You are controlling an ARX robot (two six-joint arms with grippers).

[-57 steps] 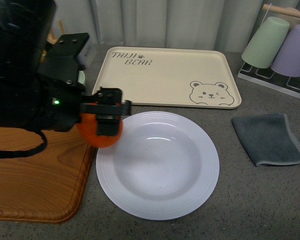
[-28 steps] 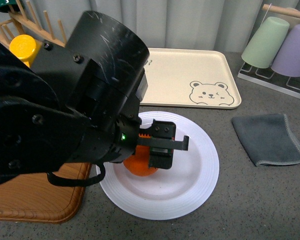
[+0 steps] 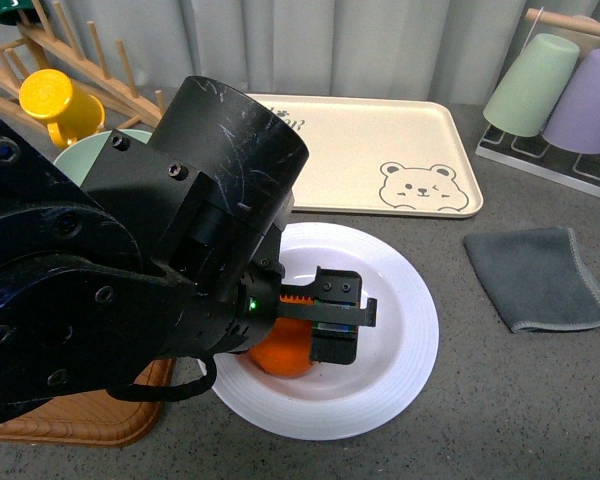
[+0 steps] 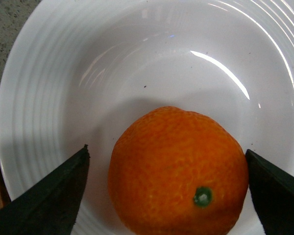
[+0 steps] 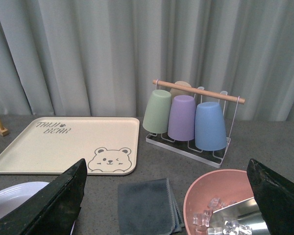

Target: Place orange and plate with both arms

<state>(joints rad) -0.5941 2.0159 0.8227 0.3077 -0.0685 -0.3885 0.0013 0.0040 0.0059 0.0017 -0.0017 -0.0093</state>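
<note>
The orange (image 3: pixel 283 358) lies in the well of the white ridged plate (image 3: pixel 405 290) near the table's front. In the left wrist view the orange (image 4: pixel 179 169) fills the space between the jaws, green stem dot up, with a gap on the left side only; the plate (image 4: pixel 54 88) is under it. My left gripper (image 3: pixel 325 330) is open around the orange, low over the plate, and its big black arm hides the plate's left part. My right gripper (image 5: pixel 166 205) is open and empty, held high above the table; it does not show in the front view.
A beige bear-print tray (image 3: pixel 380 150) lies behind the plate. A grey cloth (image 3: pixel 538 275) lies to the right. A cup rack (image 3: pixel 565 95) stands back right. A wooden board (image 3: pixel 70 410), green bowl (image 3: pixel 80 160) and yellow mug (image 3: pixel 45 95) are left. A pink bowl with ice (image 5: pixel 220 203) shows below the right wrist.
My left arm carried the orange from the plate's left rim over its well, lowered it, and its jaws have opened off the orange, which now rests on the plate.
</note>
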